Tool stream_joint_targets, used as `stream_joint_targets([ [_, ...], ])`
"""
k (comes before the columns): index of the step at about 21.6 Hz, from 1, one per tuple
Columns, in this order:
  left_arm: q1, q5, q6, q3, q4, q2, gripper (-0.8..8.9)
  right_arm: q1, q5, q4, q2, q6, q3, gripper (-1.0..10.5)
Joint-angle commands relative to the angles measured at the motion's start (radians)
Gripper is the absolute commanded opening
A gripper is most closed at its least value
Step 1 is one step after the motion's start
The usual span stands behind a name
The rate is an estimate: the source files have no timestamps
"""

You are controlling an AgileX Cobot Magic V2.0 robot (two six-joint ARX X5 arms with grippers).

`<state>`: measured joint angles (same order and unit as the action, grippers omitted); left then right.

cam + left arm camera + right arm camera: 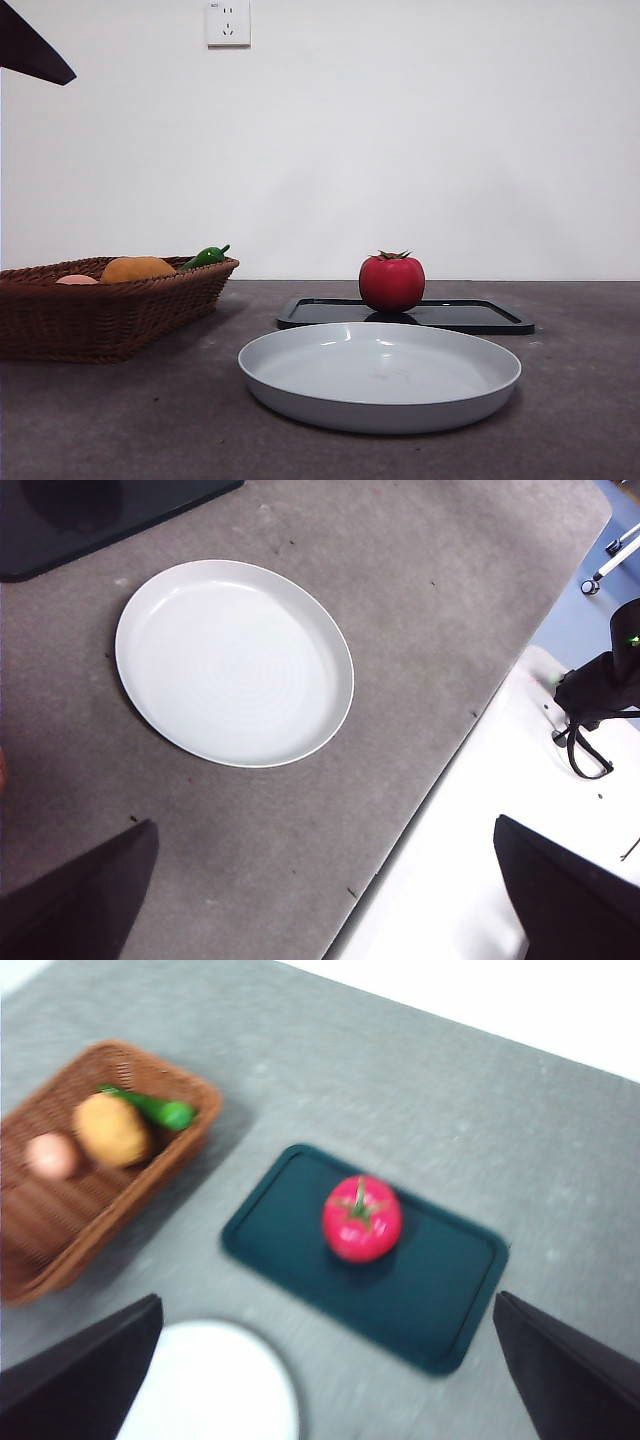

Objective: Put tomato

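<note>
The red tomato [391,282] with a green stem stands on a dark flat tray [470,317] behind the white plate [380,375]. In the right wrist view the tomato [361,1218] sits near the middle of the tray [440,1290]. My right gripper [325,1380] is open and empty, high above the table, well short of the tomato. My left gripper [325,900] is open and empty, high above the plate [233,662] near the table's edge. In the front view only a black arm tip [30,50] shows at the top left corner.
A brown wicker basket [100,310] at the left holds an orange round fruit [137,268], a green pepper [205,257] and a pinkish item [77,280]. The basket also shows in the right wrist view [60,1220]. The table's edge [440,780] runs beside the plate.
</note>
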<state>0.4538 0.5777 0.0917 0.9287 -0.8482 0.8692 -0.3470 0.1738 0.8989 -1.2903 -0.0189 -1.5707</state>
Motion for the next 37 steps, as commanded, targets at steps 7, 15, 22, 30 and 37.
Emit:
stream_joint_targets([
  [7, 0.004, 0.005, 0.013, 0.019, 0.008, 0.005, 5.59, -0.083, 0.083, 0.020, 0.373, 0.051, 0.436, 5.5],
  [15, 0.004, 0.005, 0.012, 0.019, 0.006, 0.005, 5.59, -0.127, 0.197, 0.024, 0.540, 0.065, 0.693, 5.4],
  [22, 0.004, 0.005, 0.012, 0.019, 0.006, 0.005, 5.59, -0.127, 0.196, 0.014, 0.541, 0.064, 0.703, 5.4],
  [30, 0.004, 0.005, 0.012, 0.019, 0.006, 0.005, 5.55, -0.127, 0.196, 0.014, 0.541, 0.064, 0.703, 5.4],
  [37, 0.004, 0.005, 0.012, 0.019, 0.006, 0.005, 3.11, -0.127, 0.196, 0.014, 0.541, 0.064, 0.703, 2.5],
])
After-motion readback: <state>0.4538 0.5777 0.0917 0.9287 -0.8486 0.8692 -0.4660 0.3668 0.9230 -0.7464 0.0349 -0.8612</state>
